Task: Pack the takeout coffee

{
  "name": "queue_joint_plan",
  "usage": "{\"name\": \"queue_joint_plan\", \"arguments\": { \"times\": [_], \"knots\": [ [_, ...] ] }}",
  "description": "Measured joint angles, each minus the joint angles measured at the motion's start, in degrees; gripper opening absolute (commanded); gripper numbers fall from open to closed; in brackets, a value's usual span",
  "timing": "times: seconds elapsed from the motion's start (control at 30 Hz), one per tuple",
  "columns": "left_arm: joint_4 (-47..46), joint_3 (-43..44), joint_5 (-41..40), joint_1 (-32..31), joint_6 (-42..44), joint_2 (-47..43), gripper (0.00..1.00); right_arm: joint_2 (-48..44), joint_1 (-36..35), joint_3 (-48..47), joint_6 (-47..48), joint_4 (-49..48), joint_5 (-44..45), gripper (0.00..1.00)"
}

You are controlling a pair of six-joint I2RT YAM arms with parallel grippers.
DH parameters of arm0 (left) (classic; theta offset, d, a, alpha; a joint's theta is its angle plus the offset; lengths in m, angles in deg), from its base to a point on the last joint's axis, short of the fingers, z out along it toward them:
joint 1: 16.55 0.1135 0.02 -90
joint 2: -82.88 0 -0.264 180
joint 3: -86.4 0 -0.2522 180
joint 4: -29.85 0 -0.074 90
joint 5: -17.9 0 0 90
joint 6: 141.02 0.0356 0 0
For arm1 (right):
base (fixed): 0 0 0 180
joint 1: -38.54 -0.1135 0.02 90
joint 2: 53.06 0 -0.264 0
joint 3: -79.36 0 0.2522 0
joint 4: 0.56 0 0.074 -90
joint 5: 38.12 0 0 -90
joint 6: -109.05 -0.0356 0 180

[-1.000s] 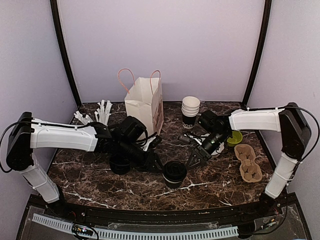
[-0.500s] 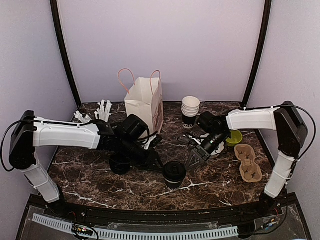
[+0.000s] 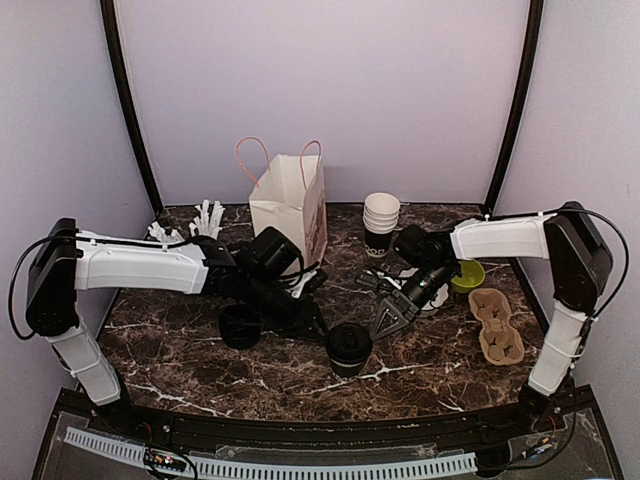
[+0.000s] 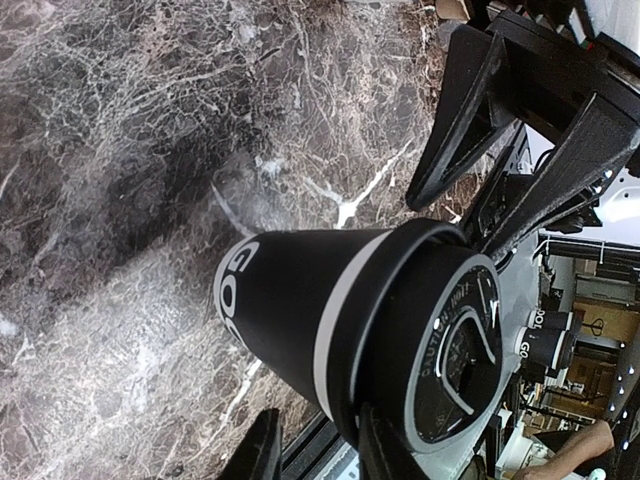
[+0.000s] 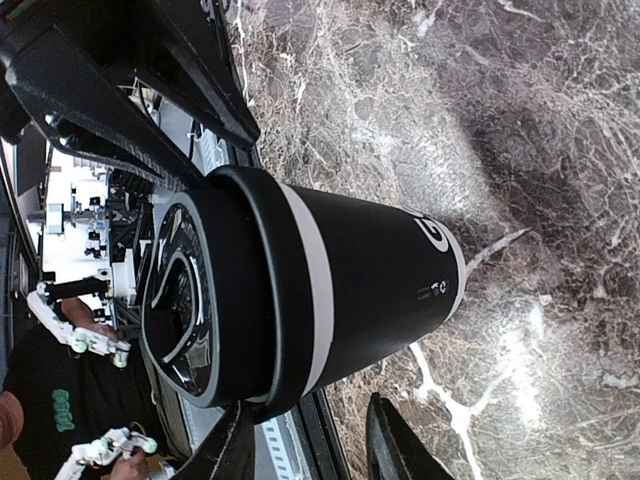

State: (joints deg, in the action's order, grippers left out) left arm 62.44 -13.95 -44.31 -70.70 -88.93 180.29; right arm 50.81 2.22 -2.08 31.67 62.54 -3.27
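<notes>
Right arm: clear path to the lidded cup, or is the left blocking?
Likely yes. The right gripper is open and facing the cup, nothing between them; the left gripper sits on the cup's far side, off that path.

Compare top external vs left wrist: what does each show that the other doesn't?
Only top external: the paper bag, stacked lidless cups and cardboard carrier. Only left wrist: the white lettering on the coffee cup and the embossed print on its lid. Both: that lidded cup standing on the marble table, with the right gripper open beside it.
</notes>
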Motion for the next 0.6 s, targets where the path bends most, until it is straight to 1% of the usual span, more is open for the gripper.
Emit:
{"name": "queue_joint_plan", "arguments": {
  "times": [0.17, 0.3, 0.47, 0.6],
  "knots": [
    [-0.35, -0.59, 1.36, 0.37, 0.39, 0.85, 0.26, -0.59, -0.39, 0.26, -2.32, -0.35, 1.36, 0.32],
    [-1.20, -1.05, 2.03, 0.59, 0.83, 0.87, 0.25, 0.46, -0.50, -1.33, -2.45, 1.53, 1.01, 0.30],
    [-0.83, -0.68, 1.20, 0.50, 2.23, 0.02, 0.25, 1.31, -0.61, -3.30, -0.13, 3.19, 1.05, 0.31],
    [-0.74, -0.26, -1.97, 0.22, 4.15, -0.98, 0.26, 1.44, -0.83, -4.39, 2.43, 3.63, 1.11, 0.33]
  ]
}}
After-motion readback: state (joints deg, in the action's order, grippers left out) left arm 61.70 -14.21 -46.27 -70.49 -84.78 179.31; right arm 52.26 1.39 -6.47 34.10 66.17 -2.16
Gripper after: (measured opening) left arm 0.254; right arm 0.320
